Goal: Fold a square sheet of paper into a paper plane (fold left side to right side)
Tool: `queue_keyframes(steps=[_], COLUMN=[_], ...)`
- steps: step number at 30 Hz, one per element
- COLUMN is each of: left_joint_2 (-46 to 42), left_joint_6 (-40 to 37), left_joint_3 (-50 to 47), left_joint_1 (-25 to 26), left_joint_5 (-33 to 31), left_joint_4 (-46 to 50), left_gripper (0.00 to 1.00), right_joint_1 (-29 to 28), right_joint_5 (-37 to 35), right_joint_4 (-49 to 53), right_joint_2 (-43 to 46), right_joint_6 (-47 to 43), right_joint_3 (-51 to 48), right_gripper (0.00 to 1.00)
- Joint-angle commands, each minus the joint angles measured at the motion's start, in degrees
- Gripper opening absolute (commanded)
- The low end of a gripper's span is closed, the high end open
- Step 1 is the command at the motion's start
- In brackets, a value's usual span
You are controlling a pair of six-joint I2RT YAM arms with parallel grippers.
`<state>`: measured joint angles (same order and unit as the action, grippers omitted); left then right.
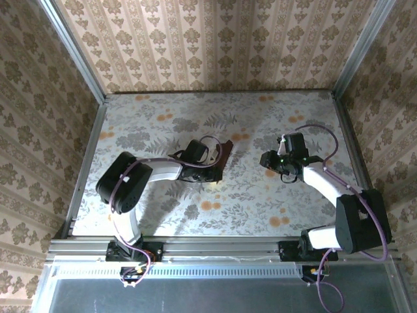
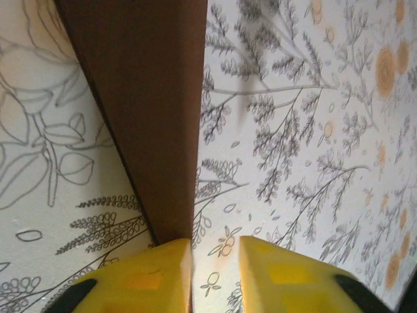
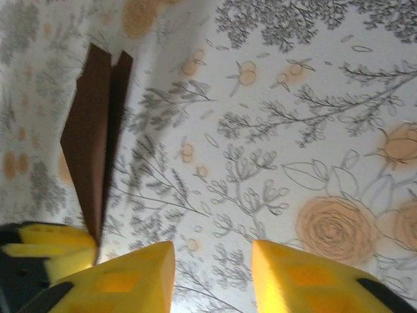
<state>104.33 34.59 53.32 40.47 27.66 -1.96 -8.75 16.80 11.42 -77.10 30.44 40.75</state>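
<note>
The square sheet of paper is folded into a slim, pointed, dark reddish-brown paper plane [image 1: 225, 155]. It lies on the flower-patterned table [image 1: 163, 215] near the middle. In the left wrist view the paper plane [image 2: 150, 111] runs up from the tip of the left finger [image 2: 153, 270], with its edge beside that finger and not between the jaws. My left gripper [image 2: 215, 246] is open, with bare table in the gap. My right gripper [image 3: 213, 251] is open and empty, to the right of the paper plane [image 3: 91, 137]. From above, the left gripper [image 1: 212, 166] and right gripper [image 1: 268, 160] flank the paper.
A yellow finger of the left gripper [image 3: 45, 251] shows at the lower left of the right wrist view, touching the plane's tip. Patterned walls [image 1: 215, 45] and metal rails close the table on three sides. Printed orange blotches dot the tabletop.
</note>
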Motion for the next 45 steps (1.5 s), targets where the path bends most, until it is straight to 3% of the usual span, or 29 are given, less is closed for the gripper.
queue_keyframes(steps=[1, 12, 24, 26, 37, 45], left_joint_2=[-5.0, -19.5, -38.8, -41.1, -51.0, -53.1], left_joint_6=[-4.7, -14.1, -19.2, -18.7, -16.6, -15.6], left_joint_3=[2.1, -3.7, -14.7, -16.3, -24.0, -25.4], left_joint_1=[1.0, 1.2, -0.4, -1.3, -6.5, -7.8], left_joint_5=[-5.0, -18.4, -38.1, -38.9, -36.7, -34.1], left_joint_4=[4.0, 5.1, 6.7, 6.1, 3.5, 4.8], left_gripper=[0.36, 0.52, 0.83, 1.0, 1.0, 1.0], right_joint_1=[0.3, -1.9, -13.2, -15.1, -26.6, -29.3], right_joint_5=[-3.5, -10.0, -24.7, -25.3, -27.7, -27.4], right_joint_4=[4.5, 14.0, 23.9, 24.4, 26.2, 26.9], right_joint_2=[1.6, 1.5, -5.0, -6.5, -19.5, -31.4], right_joint_6=[-2.6, -4.7, -3.9, -3.6, -2.7, -4.5], right_joint_3=[-0.7, 3.2, 13.2, 14.8, 28.3, 40.8], right_gripper=[0.45, 0.75, 0.97, 0.99, 1.0, 1.0])
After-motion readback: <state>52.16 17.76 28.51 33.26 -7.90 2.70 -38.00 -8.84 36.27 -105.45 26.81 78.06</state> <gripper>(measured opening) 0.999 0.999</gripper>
